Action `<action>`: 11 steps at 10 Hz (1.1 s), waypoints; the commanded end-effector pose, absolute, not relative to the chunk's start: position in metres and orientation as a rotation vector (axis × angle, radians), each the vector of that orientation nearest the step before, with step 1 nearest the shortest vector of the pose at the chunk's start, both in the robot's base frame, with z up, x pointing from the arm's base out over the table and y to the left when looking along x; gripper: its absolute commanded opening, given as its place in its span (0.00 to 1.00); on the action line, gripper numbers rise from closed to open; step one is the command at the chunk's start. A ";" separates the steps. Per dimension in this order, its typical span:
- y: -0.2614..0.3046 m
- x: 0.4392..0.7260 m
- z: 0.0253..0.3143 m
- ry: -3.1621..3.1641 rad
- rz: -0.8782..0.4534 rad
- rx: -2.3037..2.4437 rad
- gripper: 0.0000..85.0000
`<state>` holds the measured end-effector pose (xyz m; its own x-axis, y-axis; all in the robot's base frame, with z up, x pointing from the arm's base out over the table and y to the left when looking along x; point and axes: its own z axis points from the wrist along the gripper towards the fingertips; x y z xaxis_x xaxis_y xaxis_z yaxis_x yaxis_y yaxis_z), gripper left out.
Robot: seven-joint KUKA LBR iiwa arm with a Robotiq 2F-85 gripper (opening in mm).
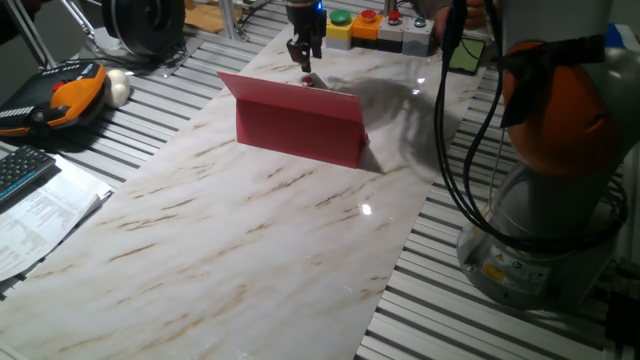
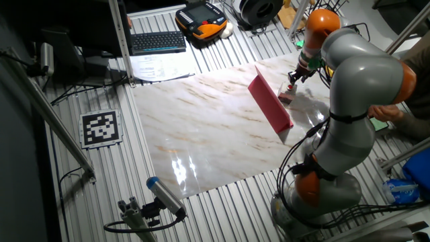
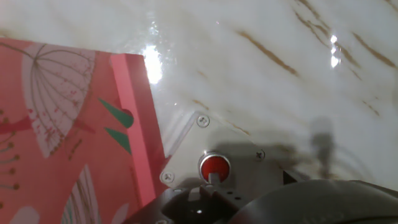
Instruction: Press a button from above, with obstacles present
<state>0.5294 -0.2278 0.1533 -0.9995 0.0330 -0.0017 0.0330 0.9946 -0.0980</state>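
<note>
Fixed view from the counter's near end: the gripper hangs just beyond the red panel, the button peeking over its top edge. The panel stands as a wall across the marble counter, so any approach likely has to come from above.

Other fixed view: the arm arches beside the panel, its hand pointing down at the button just behind.

Hand view: the red cap sits on its white base, close against the panel's patterned side. Whether the fingers are apart or closed cannot be told.
</note>
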 end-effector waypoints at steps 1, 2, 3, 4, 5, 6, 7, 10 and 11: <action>-0.225 0.526 0.159 3.136 -0.171 0.033 0.40; -0.224 0.522 0.163 3.137 -0.173 0.016 0.20; -0.223 0.518 0.167 3.138 -0.164 0.007 0.00; -0.220 0.514 0.172 3.135 -0.164 0.009 0.00; -0.218 0.510 0.174 3.129 -0.154 0.006 0.00; -0.215 0.506 0.176 3.120 -0.165 -0.007 0.00; -0.214 0.501 0.179 3.116 -0.158 -0.002 0.00; -0.211 0.485 0.191 3.123 -0.141 0.018 0.00; -0.209 0.480 0.193 3.123 -0.141 0.018 0.00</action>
